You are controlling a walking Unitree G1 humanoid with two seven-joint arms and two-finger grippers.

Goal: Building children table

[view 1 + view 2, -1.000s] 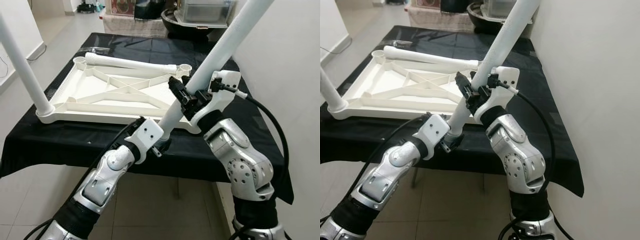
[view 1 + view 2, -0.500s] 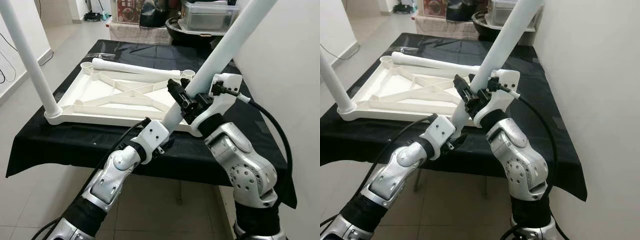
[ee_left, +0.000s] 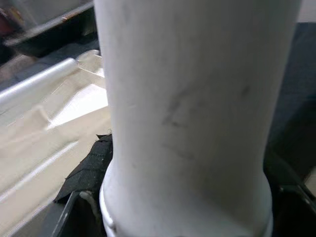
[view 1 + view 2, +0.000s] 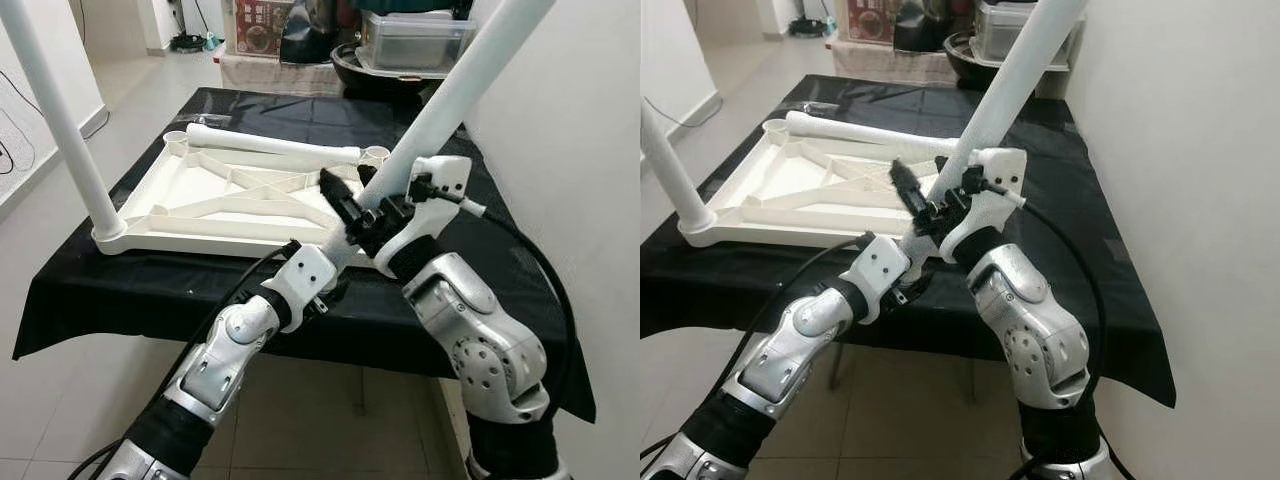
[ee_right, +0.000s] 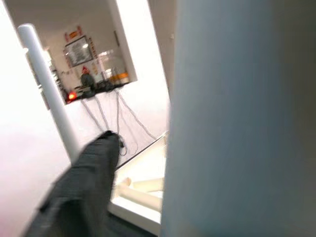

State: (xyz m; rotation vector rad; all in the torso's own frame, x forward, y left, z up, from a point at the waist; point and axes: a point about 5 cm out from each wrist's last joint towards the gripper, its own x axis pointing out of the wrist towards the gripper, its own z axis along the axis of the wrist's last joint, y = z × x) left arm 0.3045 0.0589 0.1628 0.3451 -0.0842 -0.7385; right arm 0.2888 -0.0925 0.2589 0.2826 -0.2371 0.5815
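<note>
Since half a second ago the right gripper [image 4: 345, 200] has let go of the slanted table leg [image 4: 440, 115]: its jaws, then clamped around the tube, now stand released, with one black finger [image 4: 906, 186] swung out to the robot's left over the tabletop frame and blurred with motion in the right eye view. The worktop [image 4: 150, 280], draped in a black cloth, carries the upturned white tabletop frame [image 4: 225, 200], ribs facing up. A second leg [image 4: 60, 125] stands upright in the frame's near left corner socket, and a third leg [image 4: 270, 145] lies flat along the frame's far edge. The slanted leg rises steeply from in front of the frame's near edge toward the white wall [image 4: 570, 150] on the robot's right, passing just beside the opened right jaws, touching the wrist side of that gripper. Lower down, the left gripper [image 4: 335, 285] sits at the leg's foot with its jaws clenched on the tube; in the left wrist view the leg [image 3: 192, 118] runs straight out between them, with black padding [image 3: 91, 168] pressed against its side.
</note>
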